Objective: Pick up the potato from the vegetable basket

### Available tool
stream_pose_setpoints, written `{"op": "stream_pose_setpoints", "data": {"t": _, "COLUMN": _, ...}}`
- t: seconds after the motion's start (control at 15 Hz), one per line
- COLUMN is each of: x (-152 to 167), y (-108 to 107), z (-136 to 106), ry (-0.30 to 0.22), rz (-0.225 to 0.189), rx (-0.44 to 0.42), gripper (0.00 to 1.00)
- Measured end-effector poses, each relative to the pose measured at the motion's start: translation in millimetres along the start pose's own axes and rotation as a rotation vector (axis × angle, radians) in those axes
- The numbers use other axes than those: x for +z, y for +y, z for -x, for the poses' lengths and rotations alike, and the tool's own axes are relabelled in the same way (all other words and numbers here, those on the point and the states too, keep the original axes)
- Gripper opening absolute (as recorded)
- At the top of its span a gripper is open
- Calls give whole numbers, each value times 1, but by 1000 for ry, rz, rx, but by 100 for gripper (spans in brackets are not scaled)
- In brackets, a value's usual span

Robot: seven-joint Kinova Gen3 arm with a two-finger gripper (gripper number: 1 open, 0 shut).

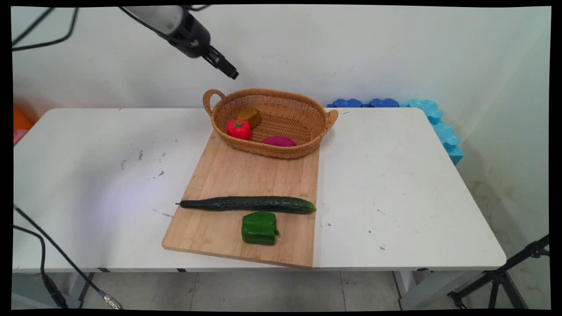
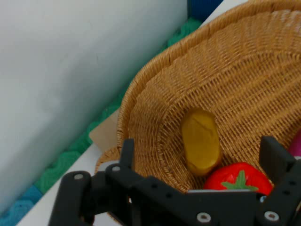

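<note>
The gripper hung spread wide and held nothing above the basket containing a potato and tomato, cucumber lying on the board.

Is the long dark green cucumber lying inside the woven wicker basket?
No, the long dark green cucumber lies on the wooden cutting board, nearer the camera than the woven wicker basket and apart from it.

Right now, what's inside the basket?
The basket holds three things: a red tomato, a yellow-brown potato behind it, and a magenta piece by the near wall. That wall hides the magenta piece's lower part, so I cannot tell what it is.
</note>
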Motion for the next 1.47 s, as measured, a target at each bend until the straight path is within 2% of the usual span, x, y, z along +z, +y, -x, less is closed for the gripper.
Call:
{"op": "stream_pose_setpoints", "data": {"t": 0.2, "x": 33, "y": 2, "z": -7, "ry": -52, "rz": 1, "rx": -23, "gripper": 100}}
{"op": "stream_pose_setpoints", "data": {"t": 0.47, "x": 74, "y": 2, "z": -14, "ry": -96, "rz": 15, "rx": -40, "gripper": 100}}
{"op": "stream_pose_setpoints", "data": {"t": 0.73, "x": 105, "y": 1, "z": -18, "ry": -148, "rz": 50, "rx": -48, "gripper": 100}}
{"op": "stream_pose_setpoints", "data": {"t": 1.07, "x": 129, "y": -1, "z": -18, "ry": -192, "rz": 99, "rx": -41, "gripper": 100}}
{"op": "stream_pose_setpoints", "data": {"t": 1.47, "x": 150, "y": -8, "z": -15, "ry": -231, "rz": 129, "rx": -35, "gripper": 100}}
